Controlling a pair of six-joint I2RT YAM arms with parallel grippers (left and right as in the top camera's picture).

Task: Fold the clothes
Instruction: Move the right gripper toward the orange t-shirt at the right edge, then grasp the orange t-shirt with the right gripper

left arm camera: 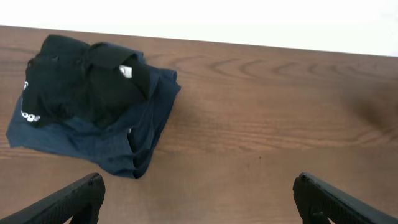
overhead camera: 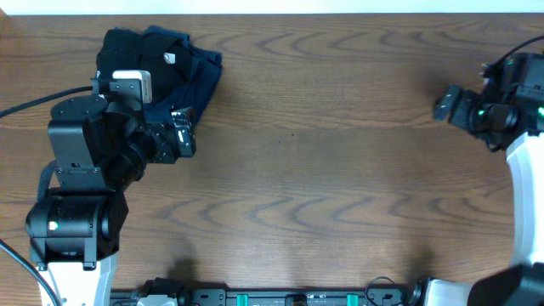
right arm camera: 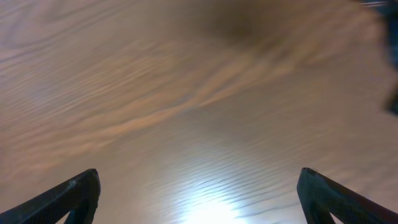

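Wood tabletop (overhead camera: 323, 170) is occupied far left by a black garment (left arm camera: 81, 81) on a navy garment (left arm camera: 124, 146), seemingly folded; nothing unfolded is seen. Left gripper (left arm camera: 199, 193) and right gripper (right arm camera: 199, 190) are held open, empty.

A black garment (left arm camera: 74, 81) is seen piled on a folded navy garment (left arm camera: 118, 146) at the upper left of the wooden table (left arm camera: 280, 112). Two fingertips (left arm camera: 74, 199) are spread wide, empty.

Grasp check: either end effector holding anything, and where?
Nothing held. Left end effector and right end effector open, empty; black and navy fabric garments lie piled together.
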